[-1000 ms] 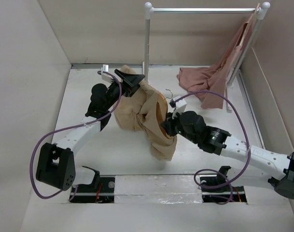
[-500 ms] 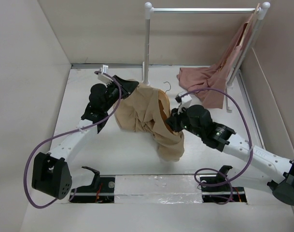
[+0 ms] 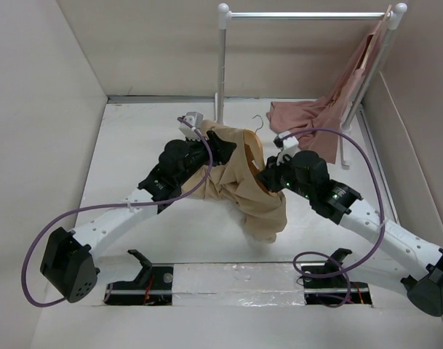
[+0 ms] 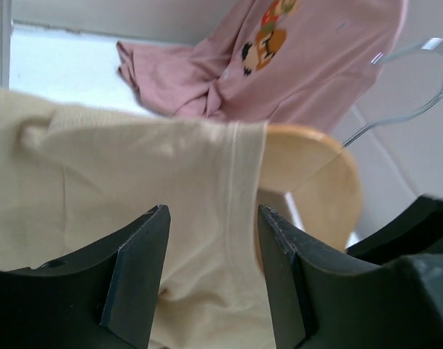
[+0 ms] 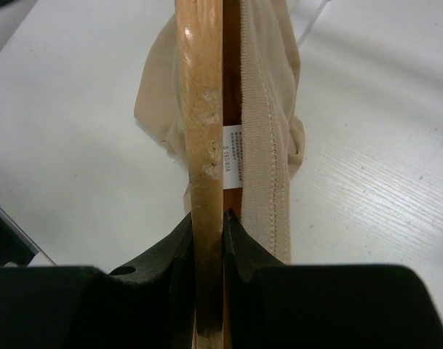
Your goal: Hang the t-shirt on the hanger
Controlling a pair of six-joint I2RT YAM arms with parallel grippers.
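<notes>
2 arms meet mid-table (image 3: pixel 126 153). R gripper (image 5: pixel 206 222) clenched on hanger (image 5: pixel 205 109); t-shirt (image 3: pixel 244 190) neck partly over it, rest sagging. L gripper (image 4: pixel 210 212) jaws apart w/ cloth between, can't tell if pinching. Risk: hard tug slips neck off hanger end.

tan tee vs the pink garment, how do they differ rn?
Colour: the t-shirt is tan, no print in view; the pink garment is dusty pink with a cartoon print. Pose: the t-shirt is bunched on the hanger at the middle of the table; the pink garment hangs off the right end of the rail and trails onto the table. Shared: both are soft, crumpled cloth.
</notes>
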